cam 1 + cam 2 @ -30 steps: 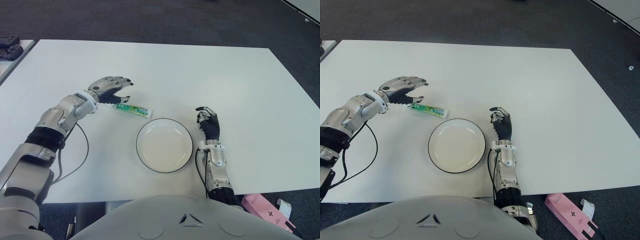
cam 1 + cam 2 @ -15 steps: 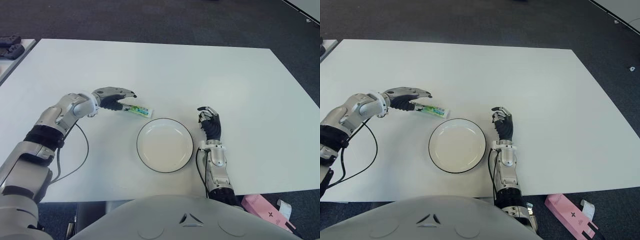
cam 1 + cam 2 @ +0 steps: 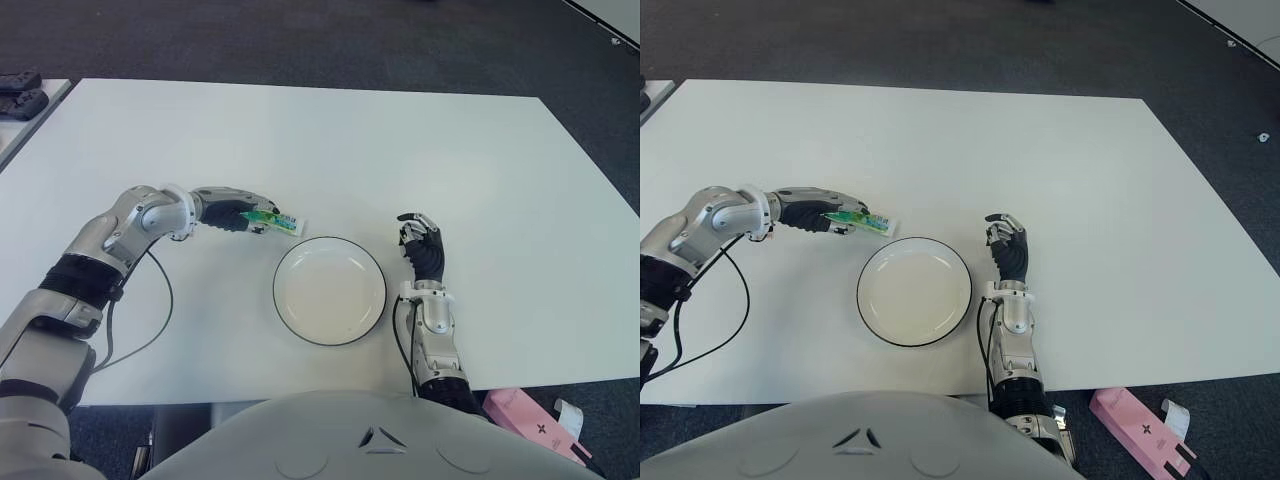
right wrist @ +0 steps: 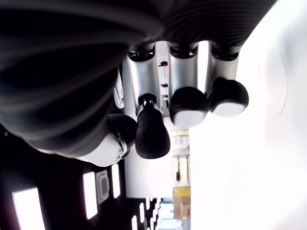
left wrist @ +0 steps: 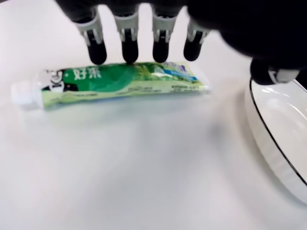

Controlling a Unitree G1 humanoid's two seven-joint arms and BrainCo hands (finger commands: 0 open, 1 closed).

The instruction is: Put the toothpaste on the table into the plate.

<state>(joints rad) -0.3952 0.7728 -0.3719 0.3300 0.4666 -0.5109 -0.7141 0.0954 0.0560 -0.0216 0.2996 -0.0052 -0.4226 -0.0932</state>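
The left hand (image 3: 235, 208) sits left of centre in the eye views, lowered over the toothpaste (image 5: 115, 85). In the left wrist view four fingertips (image 5: 128, 50) line the tube's far edge, one or two appearing to touch it, and the thumb hangs apart near the plate (image 3: 329, 290). The fingers are apart, not yet clamped, and the tube lies flat on the desk (image 3: 400, 150), cap away from the plate, crimped end just beside its rim.

Risks, as judgements:
- The tube is flat and low. If the fingers close from above without the thumb getting under or against the near edge, it is likely to slide across the smooth desk rather than lift.
- A sideways push could run the crimped end against the plate rim and shift the plate.
- A pinch toward one end would let the tube swing and possibly drop short of the plate.
- The thumb is close to the rim and may catch it on closing.

The right hand (image 3: 425, 252) shows just right of the plate, fingers curled, holding nothing.
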